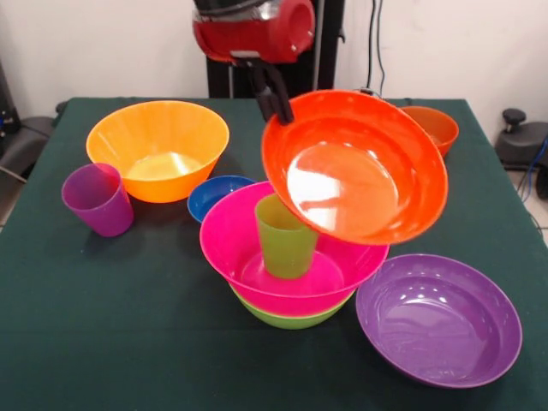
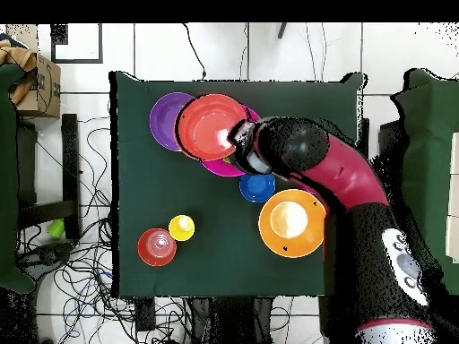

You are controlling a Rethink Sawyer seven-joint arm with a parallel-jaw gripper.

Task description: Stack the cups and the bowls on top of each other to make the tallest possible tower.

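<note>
crowded dark green desk [image 1: 103, 342]: large orange bowl [image 1: 158, 147] at ten o'clock, purple cup [image 1: 98, 199] just beside it, small blue bowl [image 1: 218, 196] touching the pink bowl [image 1: 248, 248], purple bowl [image 1: 438, 318] at four o'clock. pincer [image 1: 276, 103] clamped on the rim of a glossy red-orange bowl [image 1: 355, 167], tilted steeply, held above centre. green cup [image 1: 284, 235] upright inside pink bowl, nested in lime green bowl [image 1: 291, 318].
</note>
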